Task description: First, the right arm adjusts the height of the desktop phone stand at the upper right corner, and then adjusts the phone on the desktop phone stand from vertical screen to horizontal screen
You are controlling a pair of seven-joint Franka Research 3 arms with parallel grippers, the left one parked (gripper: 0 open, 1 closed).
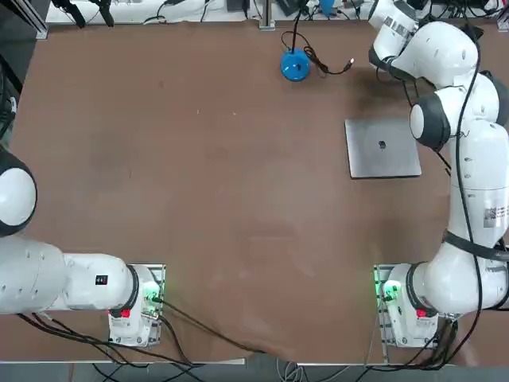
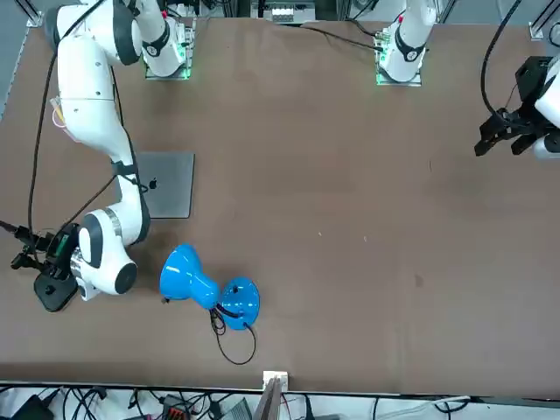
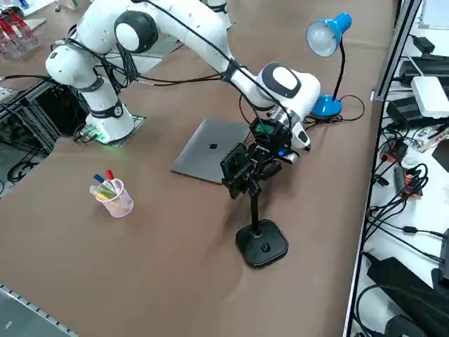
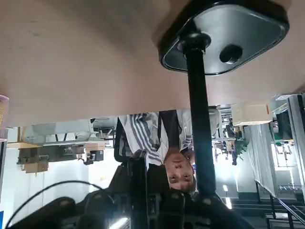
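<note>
Right tool clamped at the head of the desktop phone stand.

The tool point(image 3: 258, 160) is closed on the desktop phone stand point(image 3: 258, 225) at the top of its pole. The stand's base rests on the table point(image 3: 175, 267), near the grey laptop point(image 3: 207, 158).

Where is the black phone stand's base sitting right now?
In the right side view, the rounded black base sits on the brown table near its right edge, just in front of the flat grey laptop, below the right gripper clamped at the pole's top.
</note>
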